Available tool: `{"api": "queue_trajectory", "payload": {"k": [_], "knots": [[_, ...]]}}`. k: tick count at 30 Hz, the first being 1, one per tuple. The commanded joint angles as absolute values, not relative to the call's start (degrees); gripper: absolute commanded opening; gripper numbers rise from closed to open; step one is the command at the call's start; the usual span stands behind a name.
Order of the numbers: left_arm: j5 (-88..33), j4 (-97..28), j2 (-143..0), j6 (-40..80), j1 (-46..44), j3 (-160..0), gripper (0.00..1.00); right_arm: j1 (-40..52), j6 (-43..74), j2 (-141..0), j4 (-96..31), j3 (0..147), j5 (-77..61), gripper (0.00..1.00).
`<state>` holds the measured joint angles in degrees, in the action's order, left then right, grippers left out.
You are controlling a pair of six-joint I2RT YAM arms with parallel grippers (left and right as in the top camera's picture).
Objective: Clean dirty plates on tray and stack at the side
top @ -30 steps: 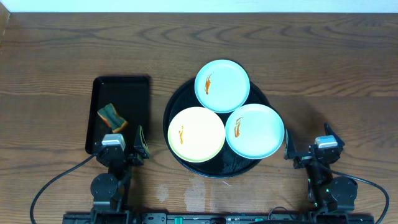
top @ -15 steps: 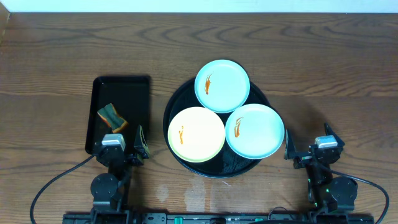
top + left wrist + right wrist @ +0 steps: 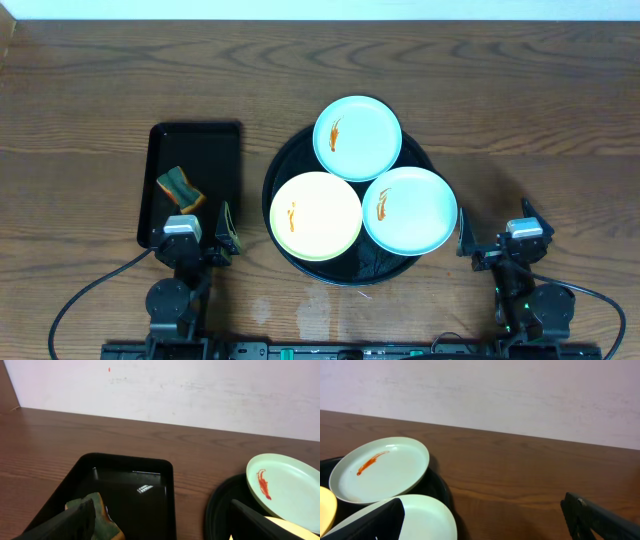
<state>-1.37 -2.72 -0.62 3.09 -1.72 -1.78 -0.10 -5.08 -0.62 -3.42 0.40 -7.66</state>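
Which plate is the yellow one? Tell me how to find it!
Find the big round black tray in the middle of the wooden table. The yellow plate lies on its near-left part, toward the robot's left arm. The other two plates there are mint green, so it alone is yellow.

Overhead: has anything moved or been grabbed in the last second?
Nothing visibly changed. The three plates sit on the tray, smeared; the sponge lies untouched; the left gripper and right gripper are open and empty.
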Motion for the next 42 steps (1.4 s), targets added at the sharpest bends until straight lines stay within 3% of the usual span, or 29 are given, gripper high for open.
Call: {"api": "queue_trajectory", "payload": {"k": [1, 29, 42], "knots": [[-0.9, -4.0, -0.3, 2.6, -1.7, -0.2, 0.84, -0.7, -5.7, -0.4, -3.7, 0.3, -7.4, 0.99], [-0.9, -4.0, -0.3, 3.3, -1.8, -0.2, 0.84, -0.7, -5.7, -0.4, -3.7, 0.3, -7.4, 0.99], [-0.9, -3.9, -0.3, 32.1, -1.7, -0.2, 0.84, -0.7, -5.7, -0.4, -3.7, 0.3, -7.4, 0.99]]}}
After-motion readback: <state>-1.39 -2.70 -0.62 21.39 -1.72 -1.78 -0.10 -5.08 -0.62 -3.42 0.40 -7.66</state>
